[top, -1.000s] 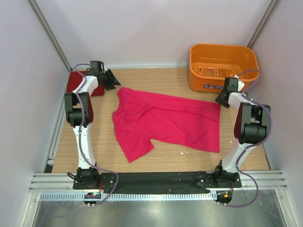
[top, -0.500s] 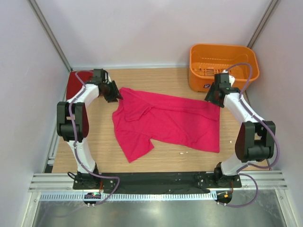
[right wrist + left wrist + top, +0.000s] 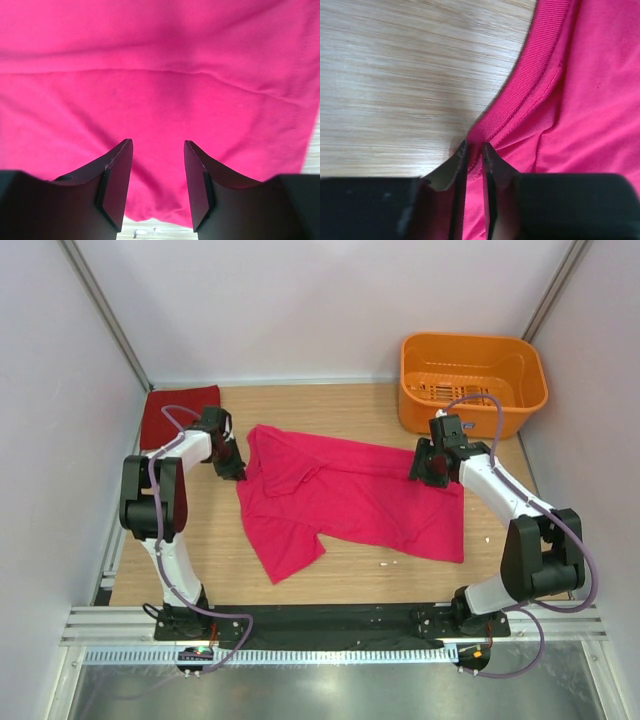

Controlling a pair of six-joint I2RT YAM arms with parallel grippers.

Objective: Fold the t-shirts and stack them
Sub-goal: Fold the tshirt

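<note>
The magenta-pink t-shirt (image 3: 350, 500) lies spread and rumpled on the wooden table (image 3: 340, 408). The crimson t-shirt (image 3: 178, 412) lies folded flat at the back left corner. My left gripper (image 3: 233, 462) is at the pink shirt's left edge. In the left wrist view it (image 3: 474, 150) is nearly closed, with the ribbed collar edge (image 3: 520, 87) pinched between its tips. My right gripper (image 3: 421, 468) is above the right part of the shirt. In the right wrist view it (image 3: 157, 150) is open low over the cloth (image 3: 150, 75), holding nothing.
An orange plastic basket (image 3: 470, 380) stands at the back right, just behind the right arm. Walls close in the table on the left, back and right. Small white specks (image 3: 384, 563) lie on the wood near the shirt's front hem.
Both arms have moved, the left down onto the pink shirt and the right up over it. The left gripper came from beside the crimson shirt to the collar. The right gripper came from the shirt's far right corner inward over the shirt.
</note>
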